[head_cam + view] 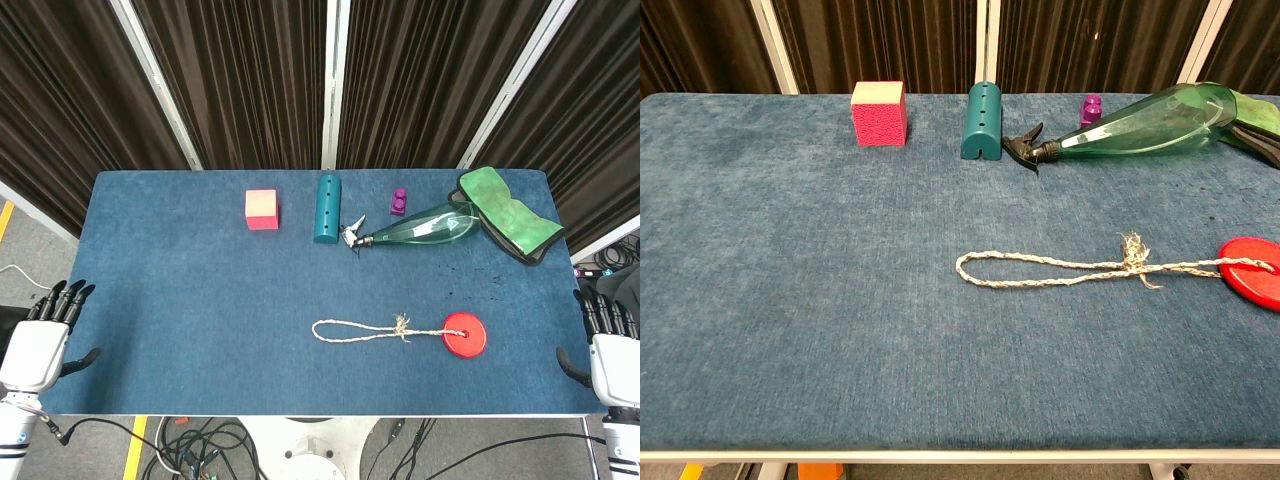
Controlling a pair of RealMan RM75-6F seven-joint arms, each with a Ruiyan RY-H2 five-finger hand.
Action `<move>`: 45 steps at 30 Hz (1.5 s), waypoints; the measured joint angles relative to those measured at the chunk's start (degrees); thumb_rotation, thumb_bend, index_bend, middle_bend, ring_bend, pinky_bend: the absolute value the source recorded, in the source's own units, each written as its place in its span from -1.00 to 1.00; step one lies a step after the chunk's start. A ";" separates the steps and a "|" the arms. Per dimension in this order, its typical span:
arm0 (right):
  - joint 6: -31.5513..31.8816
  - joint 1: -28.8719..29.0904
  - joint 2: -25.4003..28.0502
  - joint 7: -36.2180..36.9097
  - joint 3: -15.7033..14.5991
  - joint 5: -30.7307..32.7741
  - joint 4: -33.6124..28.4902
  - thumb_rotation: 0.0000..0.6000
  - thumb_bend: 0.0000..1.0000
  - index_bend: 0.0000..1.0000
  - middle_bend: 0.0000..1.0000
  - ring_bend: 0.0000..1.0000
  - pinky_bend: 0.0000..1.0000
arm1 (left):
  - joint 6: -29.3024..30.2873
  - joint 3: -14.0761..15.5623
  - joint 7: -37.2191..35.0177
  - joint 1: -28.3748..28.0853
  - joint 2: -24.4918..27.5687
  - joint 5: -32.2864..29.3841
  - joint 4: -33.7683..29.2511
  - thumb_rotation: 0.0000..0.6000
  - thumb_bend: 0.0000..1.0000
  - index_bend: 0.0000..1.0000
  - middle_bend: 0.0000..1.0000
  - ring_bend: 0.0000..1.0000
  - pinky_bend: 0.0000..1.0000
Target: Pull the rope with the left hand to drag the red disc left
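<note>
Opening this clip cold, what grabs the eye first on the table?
The red disc near the front right, with a pale rope looped out to its left, stands out against the blue table. Along the back lie a green spray bottle on its side and a pink block. Both hands, left hand and right hand, wait open at the table's side edges.

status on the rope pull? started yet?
Done: nothing visible. The red disc lies right of centre, and the rope lies slack with its loop pointing left. In hand: nothing; the left hand and right hand sit open at the table edges. Left: reach, grasp the loop, pull left.
</note>
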 measured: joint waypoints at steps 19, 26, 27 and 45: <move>-0.03 -0.12 0.41 1.04 0.19 0.51 1.04 1.00 -0.58 -1.00 -1.00 -1.00 -1.00 | -7.70 0.20 1.80 -6.73 -1.73 5.26 -1.98 1.00 -0.70 -0.80 -0.86 -1.00 -0.62; 0.17 -0.48 0.38 2.25 0.33 0.96 2.08 1.00 -0.58 -1.00 -1.00 -1.00 -1.00 | -20.85 -1.08 1.10 -17.62 -6.61 7.84 -1.98 1.00 -0.69 -0.80 -0.86 -1.00 -0.62; 0.26 -0.55 0.39 2.43 0.34 1.01 2.19 1.00 -0.58 -1.00 -1.00 -1.00 -1.00 | -22.73 -1.37 0.90 -19.39 -7.88 8.11 -1.54 1.00 -0.69 -0.80 -0.85 -1.00 -0.62; 0.75 -1.66 0.14 7.41 1.01 2.43 6.09 1.00 -0.58 -1.00 -1.00 -1.00 -1.00 | -39.52 -2.51 -7.89 -40.75 -27.74 9.97 14.80 1.00 -0.68 -0.80 -0.80 -1.00 -0.62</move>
